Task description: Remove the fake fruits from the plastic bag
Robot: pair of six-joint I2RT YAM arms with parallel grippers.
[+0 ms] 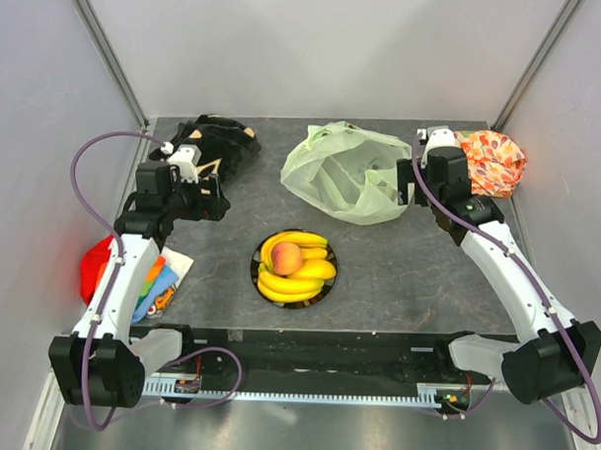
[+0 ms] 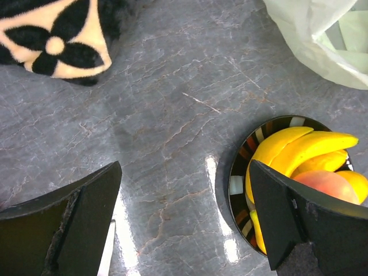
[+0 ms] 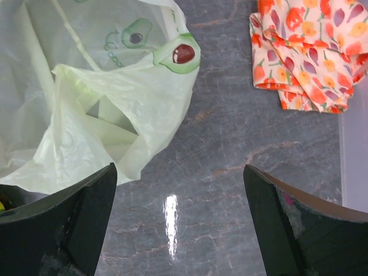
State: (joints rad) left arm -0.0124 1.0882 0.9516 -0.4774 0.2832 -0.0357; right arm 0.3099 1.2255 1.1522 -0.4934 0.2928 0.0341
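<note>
The fake fruits, yellow bananas (image 1: pixel 297 269) and a peach (image 1: pixel 286 257), lie piled on a dark striped plate (image 1: pixel 257 265) at the table's middle front. In the left wrist view the bananas (image 2: pixel 299 146) and peach (image 2: pixel 328 181) show behind my right-hand finger. The pale green plastic bag (image 1: pixel 342 172) lies crumpled behind the plate, and no fruit shows in it. My left gripper (image 1: pixel 222 198) hovers open over bare table (image 2: pixel 184 172), left of the plate. My right gripper (image 1: pixel 403 184) is open at the bag's right edge (image 3: pixel 179 172), beside the bag (image 3: pixel 98 98).
A black cloth with beige flowers (image 1: pixel 214 143) lies at the back left. An orange leaf-patterned cloth (image 1: pixel 492 161) sits in the back right corner. A red thing (image 1: pixel 97 267) and a colourful cloth (image 1: pixel 158 284) lie at the left edge. Grey walls enclose three sides.
</note>
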